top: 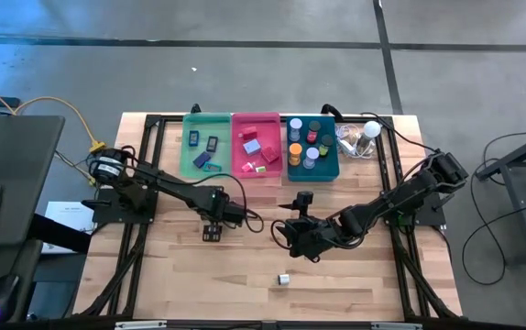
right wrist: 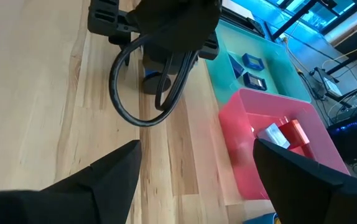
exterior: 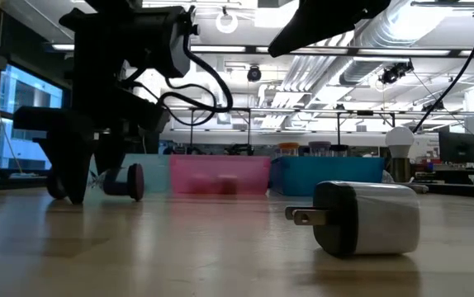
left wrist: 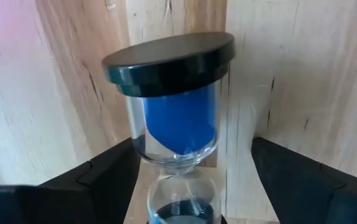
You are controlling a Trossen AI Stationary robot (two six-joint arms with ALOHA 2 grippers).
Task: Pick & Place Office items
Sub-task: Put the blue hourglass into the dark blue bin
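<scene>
Left of centre in the high view, the left gripper (top: 212,231) stands spread wide around a small hourglass (left wrist: 177,118) lying on the wooden surface (top: 190,275): clear glass bulbs, bright blue sand and a flat black round cap, with neither finger visibly touching it. The right gripper (top: 290,229), near the frame's centre, is spread and empty. A white wall charger (exterior: 362,218) with metal prongs lies at lower centre of the surface.
</scene>
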